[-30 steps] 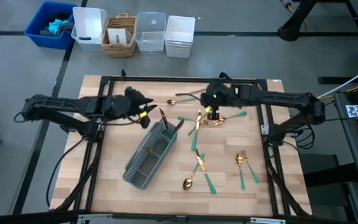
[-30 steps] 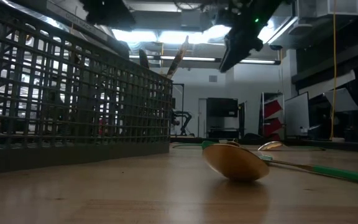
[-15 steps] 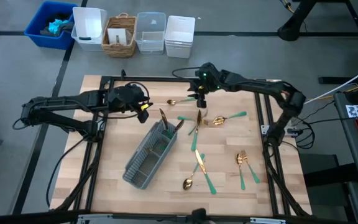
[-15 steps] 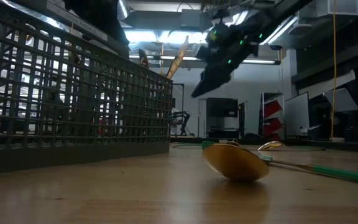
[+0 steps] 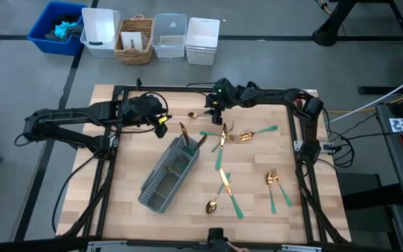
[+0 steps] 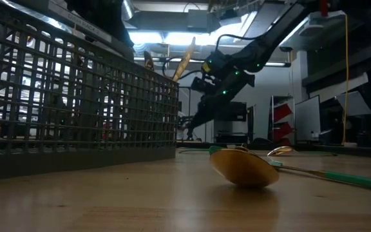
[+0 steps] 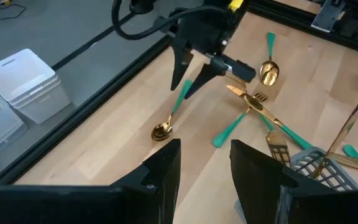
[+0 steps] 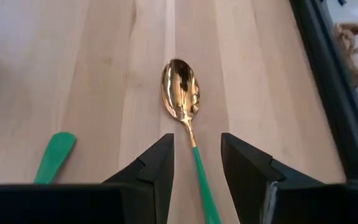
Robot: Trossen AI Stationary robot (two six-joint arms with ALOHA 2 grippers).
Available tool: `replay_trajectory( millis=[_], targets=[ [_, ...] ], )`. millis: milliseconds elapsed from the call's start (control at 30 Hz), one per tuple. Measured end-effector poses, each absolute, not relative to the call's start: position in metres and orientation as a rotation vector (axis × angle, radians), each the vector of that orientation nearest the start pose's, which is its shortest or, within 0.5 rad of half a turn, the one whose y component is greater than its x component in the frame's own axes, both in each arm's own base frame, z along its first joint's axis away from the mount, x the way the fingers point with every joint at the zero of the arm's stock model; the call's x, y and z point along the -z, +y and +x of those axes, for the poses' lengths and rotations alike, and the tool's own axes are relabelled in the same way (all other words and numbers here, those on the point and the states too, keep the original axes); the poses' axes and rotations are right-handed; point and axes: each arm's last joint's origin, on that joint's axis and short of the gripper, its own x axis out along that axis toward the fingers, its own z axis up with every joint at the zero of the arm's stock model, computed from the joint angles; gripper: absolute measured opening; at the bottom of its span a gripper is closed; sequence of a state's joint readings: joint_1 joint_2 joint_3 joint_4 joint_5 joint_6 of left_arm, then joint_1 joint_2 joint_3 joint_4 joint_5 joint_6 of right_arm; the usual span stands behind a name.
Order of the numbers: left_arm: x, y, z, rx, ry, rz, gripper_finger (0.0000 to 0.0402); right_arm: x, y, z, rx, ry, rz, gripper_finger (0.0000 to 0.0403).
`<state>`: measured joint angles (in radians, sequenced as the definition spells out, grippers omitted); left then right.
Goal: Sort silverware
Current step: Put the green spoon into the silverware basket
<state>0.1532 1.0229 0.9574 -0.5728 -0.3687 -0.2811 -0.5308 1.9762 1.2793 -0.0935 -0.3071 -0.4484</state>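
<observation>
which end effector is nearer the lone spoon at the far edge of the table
Right. The right end effector hangs open just above the spoon, straddling its green handle in its wrist view. The left end effector sits open farther off, beside the caddy.

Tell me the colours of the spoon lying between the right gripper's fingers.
The spoon has a shiny gold bowl and a green handle, clearest in the right wrist view.

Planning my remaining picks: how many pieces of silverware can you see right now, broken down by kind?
Spoons, loose: 4
Forks, loose: 2
Knives or forks, loose, heads unclear: 3
Pieces standing in the caddy, kind unclear: 2
Total: 11 visible; more may be hidden inside the caddy.
</observation>
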Motion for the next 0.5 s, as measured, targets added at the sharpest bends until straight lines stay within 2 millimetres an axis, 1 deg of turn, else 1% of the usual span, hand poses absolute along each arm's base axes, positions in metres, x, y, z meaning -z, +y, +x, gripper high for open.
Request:
replay_trajectory(
  millis=[300,500],
  targets=[
    [-0.316,0.042,0.203,-0.590,0.565,-0.196,0.0129,-0.148,-0.206,0.368,0.074,0.776,-0.026,0.0133],
    [-0.316,0.042,0.203,-0.590,0.565,-0.196,0.0129,-0.136,-0.208,0.371,0.090,0.782,-0.021,0.0133]
  ],
)
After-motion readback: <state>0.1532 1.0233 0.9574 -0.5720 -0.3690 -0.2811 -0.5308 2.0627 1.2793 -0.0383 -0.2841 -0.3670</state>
